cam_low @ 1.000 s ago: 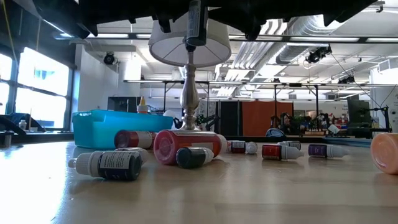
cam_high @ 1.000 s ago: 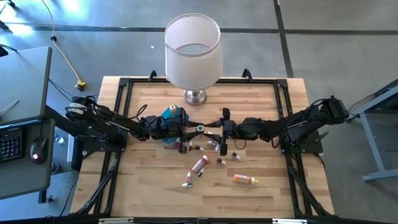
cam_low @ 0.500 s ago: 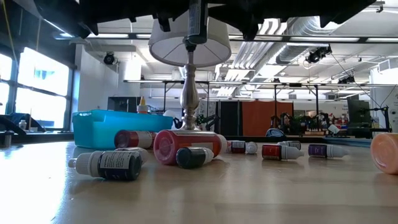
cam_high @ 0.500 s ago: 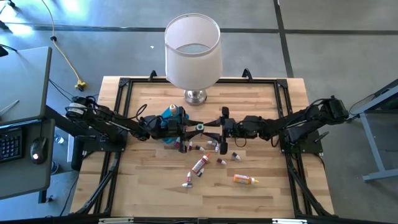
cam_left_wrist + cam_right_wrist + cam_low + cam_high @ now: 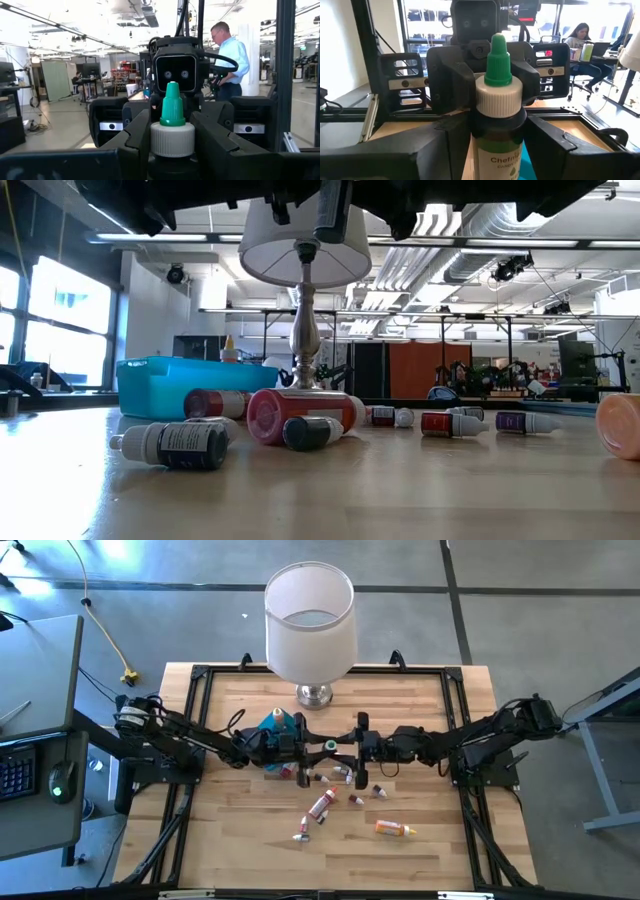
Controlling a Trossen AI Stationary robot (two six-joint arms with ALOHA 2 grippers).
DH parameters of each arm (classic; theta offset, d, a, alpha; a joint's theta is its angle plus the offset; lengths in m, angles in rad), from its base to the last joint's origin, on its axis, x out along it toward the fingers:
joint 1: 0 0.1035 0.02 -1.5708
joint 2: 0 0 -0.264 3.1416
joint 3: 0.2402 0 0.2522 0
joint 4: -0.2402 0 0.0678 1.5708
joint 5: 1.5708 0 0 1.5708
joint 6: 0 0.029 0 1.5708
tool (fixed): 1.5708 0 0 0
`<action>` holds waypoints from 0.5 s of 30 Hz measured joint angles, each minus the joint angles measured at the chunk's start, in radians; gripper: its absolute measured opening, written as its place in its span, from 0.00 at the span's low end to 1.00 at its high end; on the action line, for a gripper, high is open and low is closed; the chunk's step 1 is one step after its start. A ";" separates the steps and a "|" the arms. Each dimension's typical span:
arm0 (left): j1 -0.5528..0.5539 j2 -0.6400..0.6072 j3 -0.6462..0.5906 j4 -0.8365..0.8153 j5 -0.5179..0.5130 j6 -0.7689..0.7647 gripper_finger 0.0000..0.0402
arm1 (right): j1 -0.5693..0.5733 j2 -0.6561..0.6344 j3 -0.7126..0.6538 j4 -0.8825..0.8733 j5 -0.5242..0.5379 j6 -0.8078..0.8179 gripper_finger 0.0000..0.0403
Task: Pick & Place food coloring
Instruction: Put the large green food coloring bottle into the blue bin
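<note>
A food coloring bottle (image 5: 327, 745) with a white cap and a green tip stands upright in the air at the table's middle, between my two grippers. My left gripper (image 5: 312, 747) comes from the left and is shut on it (image 5: 172, 130). My right gripper (image 5: 342, 750) comes from the right, open. Its fingers stand close on either side of the bottle's labelled body (image 5: 499, 150). Several more bottles (image 5: 320, 805) lie on their sides on the wood. A blue tray (image 5: 275, 723) sits under the left arm. My left gripper pinches the bottle's white cap (image 5: 172, 142) between its two fingers, one on each side. The fingers come level from the table's left. The bottle stands upright, green tip up, lifted clear of the table.
A lamp with a white shade (image 5: 310, 620) stands at the far middle on a metal foot (image 5: 303, 350). An orange bottle (image 5: 393, 829) lies toward the near right. A black frame (image 5: 200, 680) runs round the table. People show in the room beyond (image 5: 227, 55).
My left gripper has gone a little toward the table's right edge, toward my right gripper, carrying the upright bottle with it. My right gripper has kept its place.
</note>
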 joint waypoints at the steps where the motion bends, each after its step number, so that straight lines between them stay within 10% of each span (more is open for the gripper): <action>1: 0.000 0.000 0.000 0.001 0.000 0.000 0.27 | 0.000 0.000 0.000 -0.001 0.002 -0.001 0.41; 15: 0.000 0.001 -0.001 -0.054 -0.076 -0.023 0.31 | -0.002 0.002 0.001 -0.061 0.034 0.001 0.38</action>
